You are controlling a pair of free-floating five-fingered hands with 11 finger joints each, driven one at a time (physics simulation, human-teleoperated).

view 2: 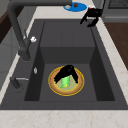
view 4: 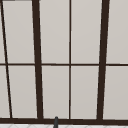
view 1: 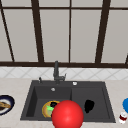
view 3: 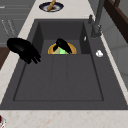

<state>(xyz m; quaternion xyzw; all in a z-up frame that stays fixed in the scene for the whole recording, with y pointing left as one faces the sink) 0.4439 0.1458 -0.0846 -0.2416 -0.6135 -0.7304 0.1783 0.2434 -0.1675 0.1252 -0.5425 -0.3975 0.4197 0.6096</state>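
Green object (view 2: 65, 82) sits at the centre of the yellow-rimmed plate (view 2: 53, 87) on the floor of the sink's (view 1: 30, 100) left basin, directly under the left hand (view 2: 65, 72). Left hand is over it with fingers pointing down and splayed around it, tips at or just above the green object; can't tell whether they actually touch. No clear long axis on the green object, it reads as a small lump. Right hand (view 1: 89, 105) hangs over the sink's right half near its front edge, well apart from the plate, fingers loosely curled, holding nothing; so the left is the nearer hand by far. A red ball (view 1: 67, 115) shows only in the front view, between the hands, not sitting at the sink. Faucet (view 1: 56, 72) is behind the sink at mid-width. Counter left of the sink has a dark plate (view 1: 5, 104) with food, counter right has a blue plate (view 1: 125, 104) and a small red-and-white item (view 1: 122, 117). Window (view 4: 70, 60) behind the sink.
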